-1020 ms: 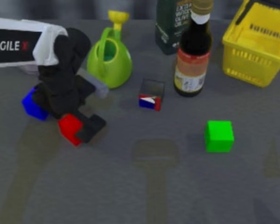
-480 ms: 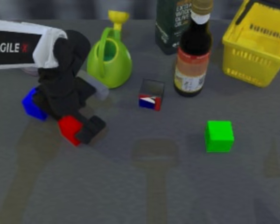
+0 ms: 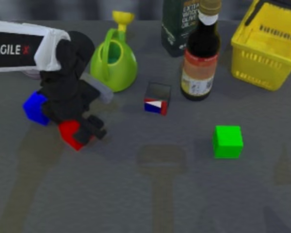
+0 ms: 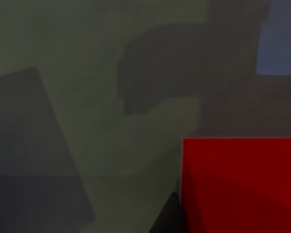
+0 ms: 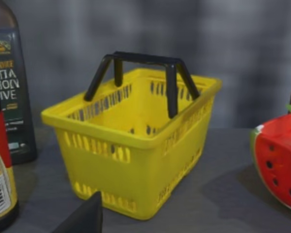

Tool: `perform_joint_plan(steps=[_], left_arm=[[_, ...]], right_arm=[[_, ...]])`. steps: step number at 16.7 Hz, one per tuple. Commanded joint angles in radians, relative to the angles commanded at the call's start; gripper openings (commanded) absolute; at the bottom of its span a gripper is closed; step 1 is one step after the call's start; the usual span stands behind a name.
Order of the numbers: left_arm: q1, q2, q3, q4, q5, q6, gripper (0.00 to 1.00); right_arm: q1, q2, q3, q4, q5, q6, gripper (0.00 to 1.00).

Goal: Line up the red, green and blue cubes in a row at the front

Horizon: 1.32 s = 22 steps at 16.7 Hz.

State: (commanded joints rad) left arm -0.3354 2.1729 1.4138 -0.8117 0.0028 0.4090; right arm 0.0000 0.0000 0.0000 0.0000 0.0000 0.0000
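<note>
The left gripper (image 3: 82,132) is low over the small bright red cube (image 3: 72,134) on the left part of the dark grey table (image 3: 150,194). Its black fingers (image 3: 94,130) have come in against the cube's sides, so I judge it closed on the red cube – though the wrist hides the contact on the far side. The cube seems to rest on the table, not lifted.

The small bright blue cube (image 3: 35,108) lies just beside the wrist, towards the back-left, and is partly covered by it. The small bright green cube (image 3: 227,141) sits well apart on the right. No row exists yet.

The risks, as I judge them:
- The grip looks off-centre on a turned cube, so it could rotate or slip out on lifting.
- The blue cube is close enough that the arm may push it when it rises.
- The green plastic watering can (image 3: 114,59) stands near behind – a wide swing could hit it.

The right gripper is not seen from above; its wrist camera faces the yellow plastic basket (image 5: 136,141).
</note>
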Motion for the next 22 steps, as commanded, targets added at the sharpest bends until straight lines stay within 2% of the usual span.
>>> perform_joint_plan(steps=[2,3,12,19,22], left_arm=[[0.000,0.000,0.000,0.000,0.000,0.000,0.02],[0.000,0.000,0.000,0.000,0.000,0.000,0.00],[0.001,-0.029,0.010,-0.017,0.009,-0.005,0.00],[0.017,-0.104,0.130,-0.221,0.008,-0.008,0.00],[0.019,-0.123,0.155,-0.257,0.008,-0.008,0.00]], right_arm=[[0.000,0.000,0.000,0.000,0.000,0.000,1.00],[0.000,0.000,0.000,0.000,0.000,0.000,1.00],[0.000,0.000,0.000,0.000,0.000,0.000,1.00],[0.000,0.000,0.000,0.000,0.000,0.000,1.00],[0.000,0.000,0.000,0.000,0.000,0.000,1.00]])
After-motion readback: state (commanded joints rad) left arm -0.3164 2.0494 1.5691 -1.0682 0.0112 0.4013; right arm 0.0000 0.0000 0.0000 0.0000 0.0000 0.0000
